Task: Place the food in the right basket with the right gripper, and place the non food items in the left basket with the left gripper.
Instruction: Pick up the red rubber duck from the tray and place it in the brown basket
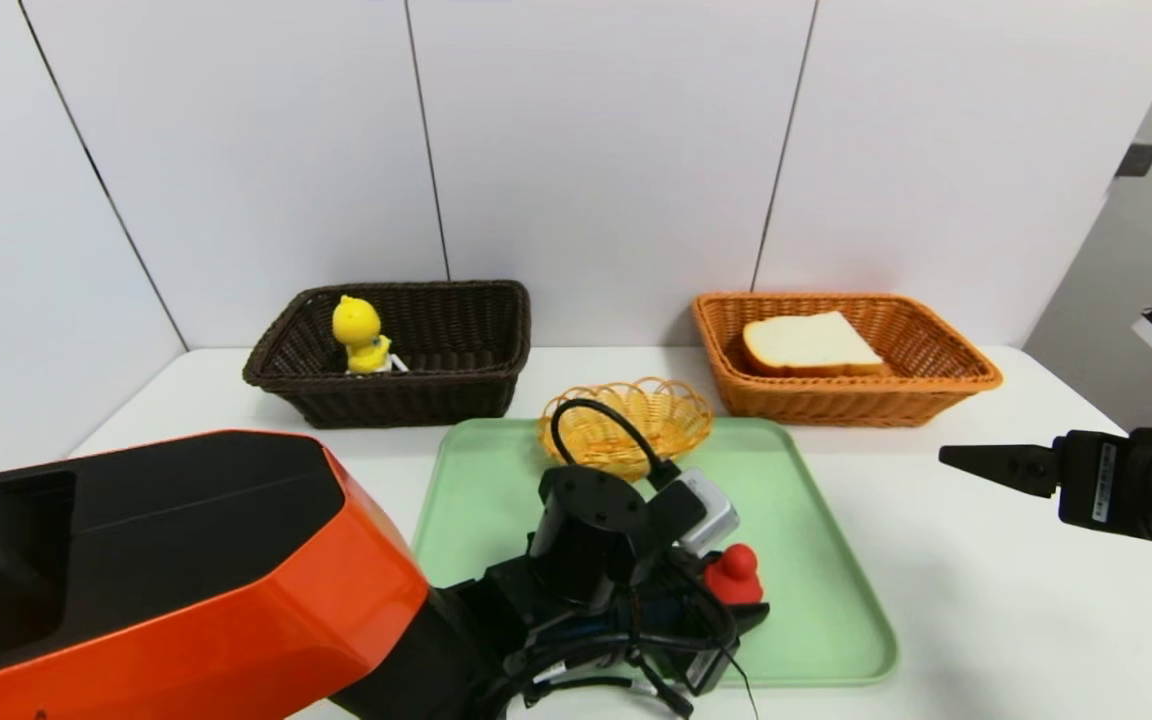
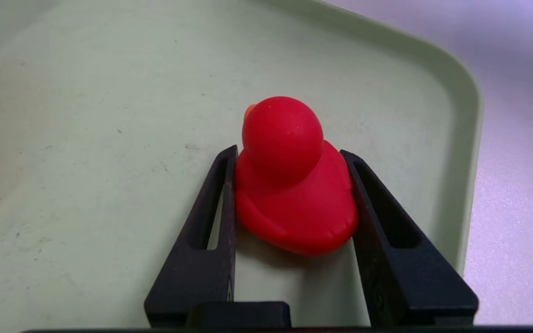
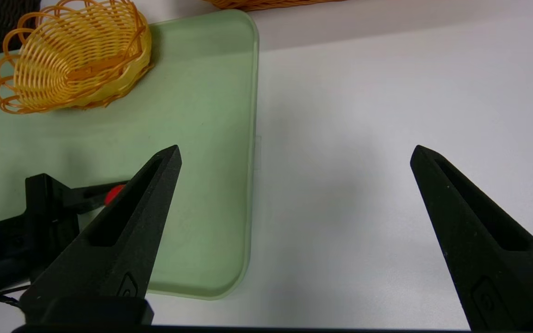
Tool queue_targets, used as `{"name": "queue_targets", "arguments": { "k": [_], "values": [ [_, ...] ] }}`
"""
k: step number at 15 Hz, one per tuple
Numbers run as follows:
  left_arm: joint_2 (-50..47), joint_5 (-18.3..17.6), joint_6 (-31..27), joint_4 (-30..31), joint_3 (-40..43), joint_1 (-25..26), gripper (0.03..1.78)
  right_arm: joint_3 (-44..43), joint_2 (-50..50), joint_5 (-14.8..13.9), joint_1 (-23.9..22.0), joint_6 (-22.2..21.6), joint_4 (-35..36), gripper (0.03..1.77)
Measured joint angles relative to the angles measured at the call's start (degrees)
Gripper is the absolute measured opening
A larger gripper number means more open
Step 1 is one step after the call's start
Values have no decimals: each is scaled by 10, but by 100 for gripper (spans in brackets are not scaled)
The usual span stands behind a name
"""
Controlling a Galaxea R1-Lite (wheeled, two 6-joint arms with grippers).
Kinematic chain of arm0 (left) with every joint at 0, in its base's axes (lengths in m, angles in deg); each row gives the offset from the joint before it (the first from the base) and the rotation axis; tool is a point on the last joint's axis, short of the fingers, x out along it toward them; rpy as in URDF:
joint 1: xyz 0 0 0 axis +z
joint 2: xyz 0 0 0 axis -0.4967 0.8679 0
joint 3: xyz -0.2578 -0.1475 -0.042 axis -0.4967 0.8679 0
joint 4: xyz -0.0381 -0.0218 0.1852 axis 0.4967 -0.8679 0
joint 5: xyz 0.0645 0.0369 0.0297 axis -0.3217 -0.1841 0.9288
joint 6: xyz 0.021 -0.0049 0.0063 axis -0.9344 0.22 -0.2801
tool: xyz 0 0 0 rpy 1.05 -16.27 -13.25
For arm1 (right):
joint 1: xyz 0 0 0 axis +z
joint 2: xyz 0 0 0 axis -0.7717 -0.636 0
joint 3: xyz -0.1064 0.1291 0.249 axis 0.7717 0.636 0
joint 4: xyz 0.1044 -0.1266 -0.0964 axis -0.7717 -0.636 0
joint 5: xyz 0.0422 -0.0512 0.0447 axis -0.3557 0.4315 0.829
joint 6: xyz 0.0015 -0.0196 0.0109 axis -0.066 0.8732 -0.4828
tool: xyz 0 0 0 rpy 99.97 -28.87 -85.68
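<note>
The left end effector [image 2: 289, 157] is lowered onto the green tray [image 2: 86, 138], its two black fingers [image 2: 211, 208] set on either side of the red rubber duck [image 2: 294, 185]. The fingers appear to touch the duck's flanks, though a firm grip cannot be confirmed; the duck sits on the tray, near its corner. Beyond this end effector, the small yellow scalloped basket [image 1: 626, 425] lies on the tray's far edge. Farther off, the yellow chick toy [image 1: 361, 335] stands inside the dark brown basket [image 1: 466, 375]. The right end effector [image 3: 294, 155] is held wide open and empty above the white desk [image 3: 363, 115], beside the tray. The bread slice [image 1: 809, 345] lies in the orange-tan basket [image 1: 946, 375].
</note>
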Motion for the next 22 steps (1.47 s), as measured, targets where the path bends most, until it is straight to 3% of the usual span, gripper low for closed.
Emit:
{"name": "queue_targets", "arguments": {
  "k": [4, 7, 11, 14, 17, 22],
  "values": [
    [-34, 12, 11, -44, -36, 0, 72, 0, 0, 2, 0, 1, 0, 171],
    [-77, 22, 57, -103, -87, -5, 71, -1, 0, 2, 0, 0, 0, 171],
    [-145, 64, 82, -244, -202, 15, 71, -5, -5, 2, 0, -1, 0, 171],
    [-182, 92, 83, -348, -290, 94, 70, -20, -16, 0, 0, -3, 1, 171],
    [-200, 96, 83, -419, -338, 190, 70, -25, -23, 0, 0, -1, 0, 171],
    [-167, 101, 83, -434, -344, 306, 70, -33, -32, 0, 0, 1, 0, 171]
  ]
}}
